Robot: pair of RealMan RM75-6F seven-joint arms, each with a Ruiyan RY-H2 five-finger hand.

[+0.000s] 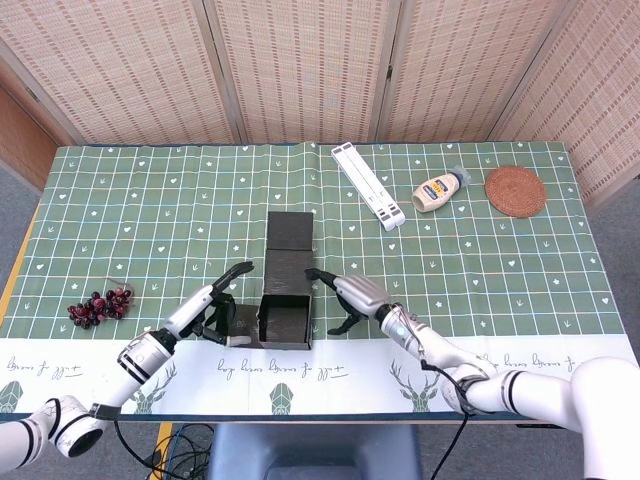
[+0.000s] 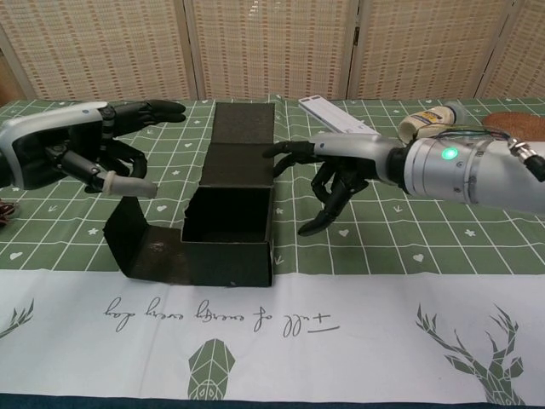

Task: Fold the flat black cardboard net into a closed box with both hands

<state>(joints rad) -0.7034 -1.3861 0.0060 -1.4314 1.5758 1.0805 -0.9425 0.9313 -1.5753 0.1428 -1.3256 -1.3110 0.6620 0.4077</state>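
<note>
The black cardboard box [image 1: 285, 322] stands half folded near the table's front edge, its top open [image 2: 228, 223]. Its lid flap [image 1: 289, 240] lies back, away from me [image 2: 243, 136]. A loose side flap [image 2: 140, 247] sticks out to the box's left. My left hand [image 1: 215, 300] hovers over that flap with fingers spread and nothing in it [image 2: 81, 153]. My right hand [image 1: 350, 295] is to the right of the box, fingers apart [image 2: 341, 166]. One of its fingertips [image 2: 270, 153] reaches the lid flap's right edge.
A bunch of dark grapes [image 1: 98, 305] lies at the left. Farther back on the right are a long white holder [image 1: 368, 186], a squeeze bottle [image 1: 440, 190] and a round woven coaster [image 1: 515, 190]. A green patterned cloth [image 1: 150, 220] covers the table.
</note>
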